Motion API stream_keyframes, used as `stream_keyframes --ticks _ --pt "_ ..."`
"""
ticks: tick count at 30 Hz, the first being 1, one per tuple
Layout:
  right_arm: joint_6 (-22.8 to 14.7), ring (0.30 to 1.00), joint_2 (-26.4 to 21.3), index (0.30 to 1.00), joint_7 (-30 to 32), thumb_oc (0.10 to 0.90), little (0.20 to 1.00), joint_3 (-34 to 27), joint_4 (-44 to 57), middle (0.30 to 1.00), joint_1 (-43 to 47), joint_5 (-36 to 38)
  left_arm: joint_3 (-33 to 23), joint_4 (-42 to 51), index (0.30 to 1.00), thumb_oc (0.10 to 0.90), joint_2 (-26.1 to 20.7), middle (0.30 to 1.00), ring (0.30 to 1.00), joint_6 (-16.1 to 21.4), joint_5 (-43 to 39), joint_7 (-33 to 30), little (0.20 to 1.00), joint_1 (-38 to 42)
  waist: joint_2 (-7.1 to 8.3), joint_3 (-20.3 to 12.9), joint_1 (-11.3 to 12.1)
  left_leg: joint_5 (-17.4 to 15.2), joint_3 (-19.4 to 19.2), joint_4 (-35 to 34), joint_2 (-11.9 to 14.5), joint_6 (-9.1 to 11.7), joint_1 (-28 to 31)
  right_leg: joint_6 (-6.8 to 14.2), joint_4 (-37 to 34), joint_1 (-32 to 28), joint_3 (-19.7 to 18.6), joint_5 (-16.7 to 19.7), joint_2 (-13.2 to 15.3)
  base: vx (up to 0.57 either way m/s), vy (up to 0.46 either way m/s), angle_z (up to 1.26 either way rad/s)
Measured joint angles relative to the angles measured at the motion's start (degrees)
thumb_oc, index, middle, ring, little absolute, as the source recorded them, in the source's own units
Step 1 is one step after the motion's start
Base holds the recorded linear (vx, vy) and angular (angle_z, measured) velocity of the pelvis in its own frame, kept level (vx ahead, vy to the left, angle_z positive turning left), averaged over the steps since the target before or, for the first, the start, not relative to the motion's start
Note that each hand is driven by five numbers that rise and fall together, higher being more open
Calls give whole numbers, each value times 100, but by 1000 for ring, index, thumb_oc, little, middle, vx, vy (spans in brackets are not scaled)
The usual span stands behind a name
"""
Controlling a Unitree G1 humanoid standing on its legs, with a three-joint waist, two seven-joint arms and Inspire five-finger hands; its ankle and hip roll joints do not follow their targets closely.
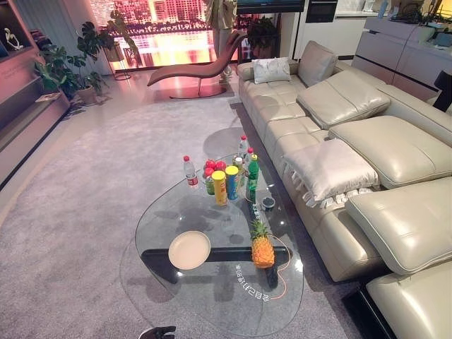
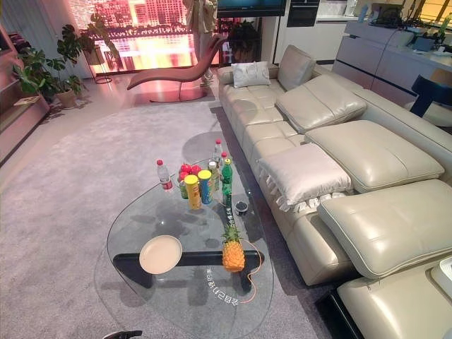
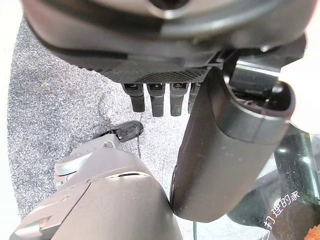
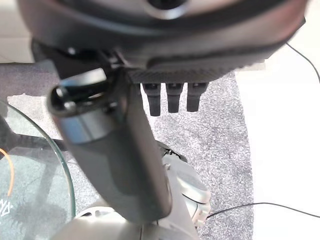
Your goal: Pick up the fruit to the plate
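Note:
A pineapple (image 1: 262, 247) stands upright on the near right part of a glass coffee table (image 1: 212, 300). An empty cream plate (image 1: 189, 249) lies to its left, a short gap apart. Red apples (image 1: 214, 167) sit in a bowl at the table's far end. My left hand (image 3: 225, 150) hangs over grey carpet beside the table's edge, fingers straight and holding nothing. My right hand (image 4: 115, 155) hangs the same way on the other side of the table, fingers straight and empty. Both hands are well short of the fruit.
Several bottles (image 1: 252, 176) and two cans (image 1: 219, 188) crowd the table's far end around the apples, with a small dark cup (image 1: 268, 203) nearby. A beige leather sofa (image 1: 367, 162) runs close along the table's right side. Grey carpet (image 1: 78, 212) spreads to the left.

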State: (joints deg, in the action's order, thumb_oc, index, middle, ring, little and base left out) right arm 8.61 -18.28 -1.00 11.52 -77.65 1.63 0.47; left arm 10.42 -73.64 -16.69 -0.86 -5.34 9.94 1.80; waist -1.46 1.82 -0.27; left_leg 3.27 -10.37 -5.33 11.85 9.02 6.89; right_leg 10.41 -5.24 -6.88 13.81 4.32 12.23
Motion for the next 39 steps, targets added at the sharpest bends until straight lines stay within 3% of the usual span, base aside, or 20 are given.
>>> stream_keyframes --ticks 15,20,27,30,33,39 --pt "21 900 -27 900 0 800 900 -5 -67 900 -11 -2 -43 9 900 800 0 900 900 -41 -73 -55 900 -9 -34 23 0 -35 -1 0 -12 3 -180 31 0 204 -6 -25 63 0 0 0" --pt "40 900 -134 900 21 800 900 -22 -67 900 4 -5 -36 66 900 800 5 900 900 -118 -444 -102 900 3 -239 210 -5 75 1 43 -74 -20 -573 33 15 625 -25 106 100 -64 35 -1" --pt "71 900 -305 900 297 800 900 -33 -65 900 760 76 -45 178 900 800 15 900 900 -152 -890 -201 900 584 -456 1119 -17 336 11 46 -222 -127 -1461 8 36 1567 -179 410 155 -161 -9 -6" --pt "-44 900 -362 900 367 800 900 -162 -50 900 1151 252 -27 291 900 800 3 900 900 -121 -1194 -187 900 871 -438 1553 -56 454 28 46 -261 -155 -1751 -6 35 1861 -214 521 180 -82 3 1" --pt "-193 900 -480 900 421 800 900 -214 62 900 1396 460 -7 397 900 800 -32 900 900 -32 -1563 -171 900 1041 -360 1807 -44 483 11 45 -272 -181 -2009 -26 1 2162 -294 577 186 -122 1 -6" --pt "-510 900 -808 900 691 800 900 -243 327 900 1960 792 -1 765 900 800 -225 900 900 -12 -2441 -192 900 1739 -349 2430 -21 635 8 48 -280 -200 -2450 -47 39 2622 -321 751 179 -130 -32 -3"
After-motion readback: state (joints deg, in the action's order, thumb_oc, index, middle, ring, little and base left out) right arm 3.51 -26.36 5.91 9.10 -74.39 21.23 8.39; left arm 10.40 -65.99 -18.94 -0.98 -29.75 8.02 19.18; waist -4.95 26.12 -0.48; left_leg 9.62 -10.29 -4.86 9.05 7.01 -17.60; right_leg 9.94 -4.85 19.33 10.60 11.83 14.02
